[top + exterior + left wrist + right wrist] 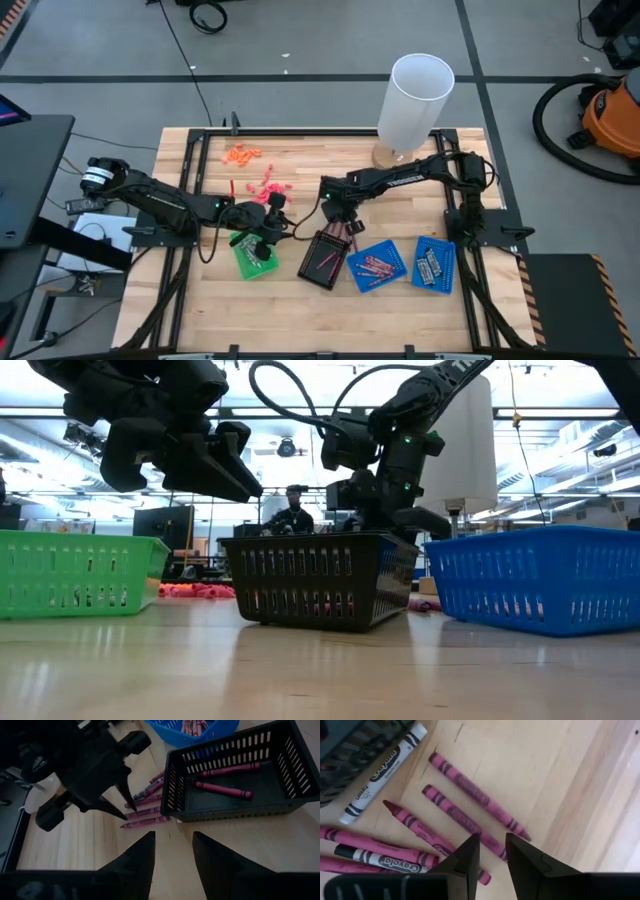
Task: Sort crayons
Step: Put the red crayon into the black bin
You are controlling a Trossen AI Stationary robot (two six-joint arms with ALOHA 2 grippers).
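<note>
While my right hand hovers just above the loose pink-magenta wax crayons on the wooden table, I read the step as lining up a pick. Fingers stand narrowly apart, pointing down, nothing between them. The gap sits over the lower end of one pink crayon; a white-wrapped crayon lies beside the pile, near the basket edge.

From above, this hand is just behind the black slotted plastic basket, arm reaching in from the right side. The basket already holds a few pink crayons. Of two blue plastic baskets to its right, the nearer holds more crayons.

My left hand hangs over the table near the green plastic basket, tilted toward the black one, fingers slightly apart, empty. Looks like it's waiting.

Next move, my guess: drop straight down, centre one crayon across the gap, close. Neighbours lie close, so risk is nudging or pinching two.
</note>
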